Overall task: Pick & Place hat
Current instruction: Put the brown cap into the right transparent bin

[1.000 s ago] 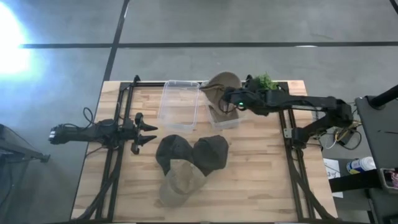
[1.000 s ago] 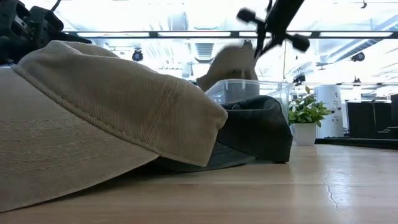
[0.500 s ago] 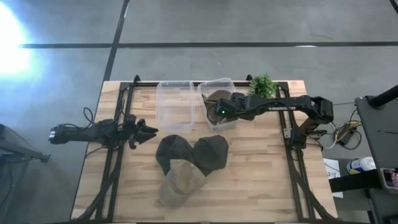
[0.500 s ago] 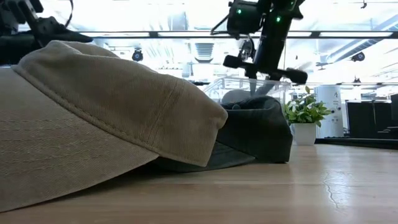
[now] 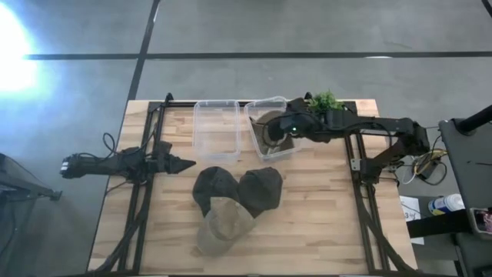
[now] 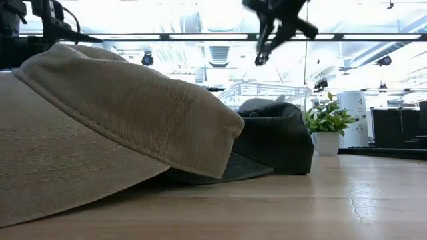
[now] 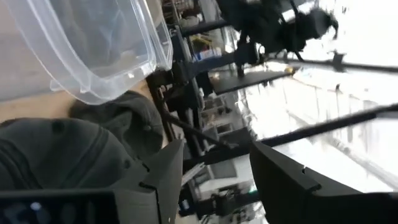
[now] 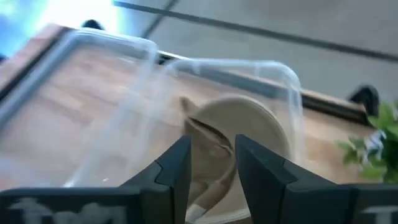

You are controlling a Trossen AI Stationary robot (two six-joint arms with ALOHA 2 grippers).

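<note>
A tan hat (image 8: 231, 132) lies in the right-hand clear bin (image 5: 270, 127) at the table's far middle. My right gripper (image 8: 208, 165) hangs open above that bin (image 5: 277, 131), its fingers over the hat and clear of it. Three more hats lie in a heap nearer the front: two dark ones (image 5: 215, 187) (image 5: 261, 188) and a tan one (image 5: 224, 223), which rests on their near edges. My left gripper (image 5: 183, 163) waits open at the table's left, pointing toward the dark hats (image 7: 56, 155).
A second clear bin (image 5: 215, 129) stands left of the one with the hat. A small green plant (image 5: 327, 101) stands at the far right, beside my right arm. Black frame rails (image 5: 142, 208) run along both sides of the table.
My right gripper has brought the tan hat from the table's far edge down into the right bin, opened and let it go, then risen clear. The hat now lies in the bin. My left gripper has rolled about its own axis in place.
</note>
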